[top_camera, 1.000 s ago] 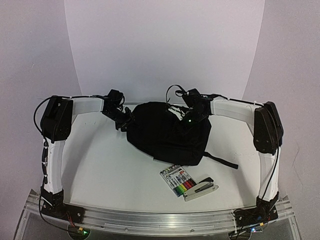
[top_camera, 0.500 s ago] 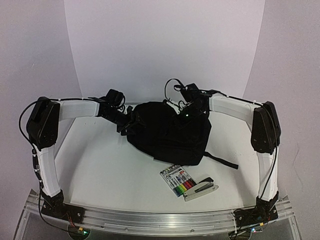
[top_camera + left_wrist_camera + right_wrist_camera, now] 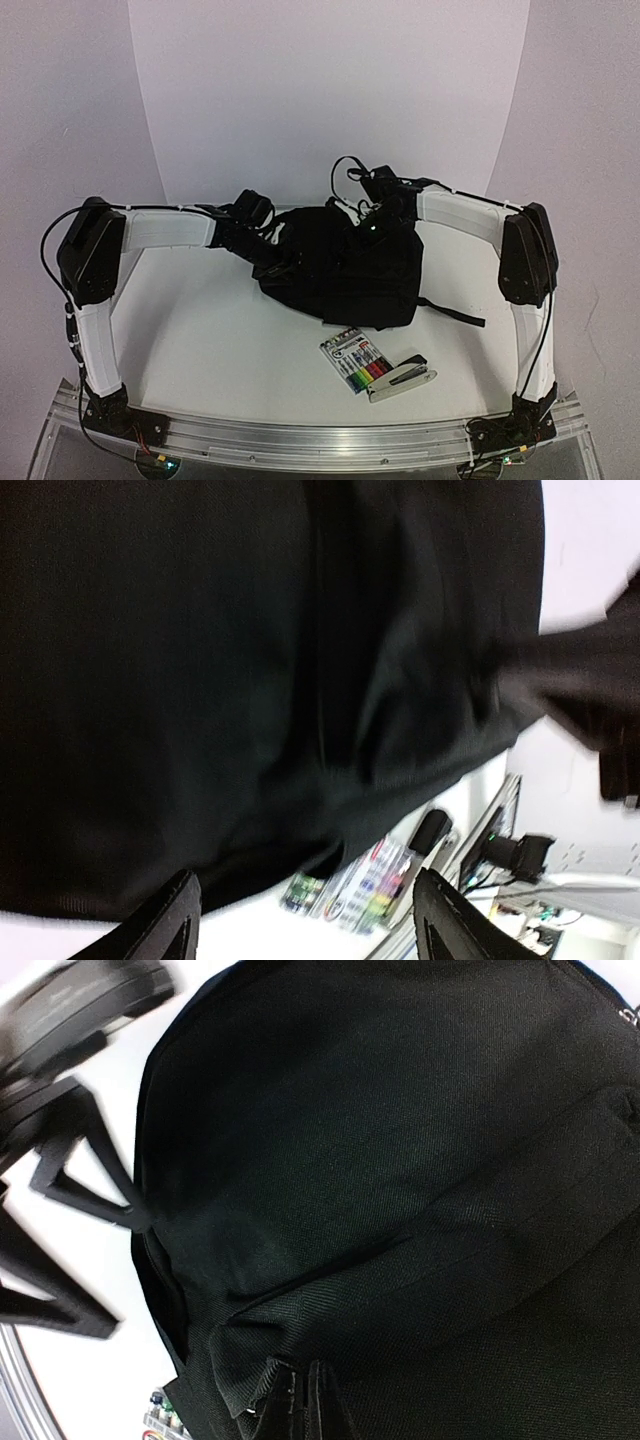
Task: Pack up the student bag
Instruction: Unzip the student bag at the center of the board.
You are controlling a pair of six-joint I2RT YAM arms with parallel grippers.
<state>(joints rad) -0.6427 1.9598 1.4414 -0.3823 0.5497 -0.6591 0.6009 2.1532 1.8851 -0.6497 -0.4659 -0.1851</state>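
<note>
The student bag (image 3: 350, 275) is a soft black backpack lying at the back middle of the white table, one strap (image 3: 455, 312) trailing right. My right gripper (image 3: 373, 230) is at the bag's far top edge. In the right wrist view it (image 3: 305, 1365) is shut, pinching a fold of the black fabric (image 3: 400, 1160). My left gripper (image 3: 288, 264) is at the bag's left side. Its jaws (image 3: 305, 875) stand wide open just over the bag's lower edge (image 3: 200, 680), with nothing gripped between them.
A clear pack of coloured markers (image 3: 357, 361) and a black and silver stapler (image 3: 402, 377) lie near the front right of the table. The left wrist view shows the markers (image 3: 375, 885) below the bag. The metal rail (image 3: 320, 440) runs along the near edge.
My left arm swung right to the bag's side and its jaws opened. The right gripper, still shut on the fabric, drew the bag up and the strap shifted right.
</note>
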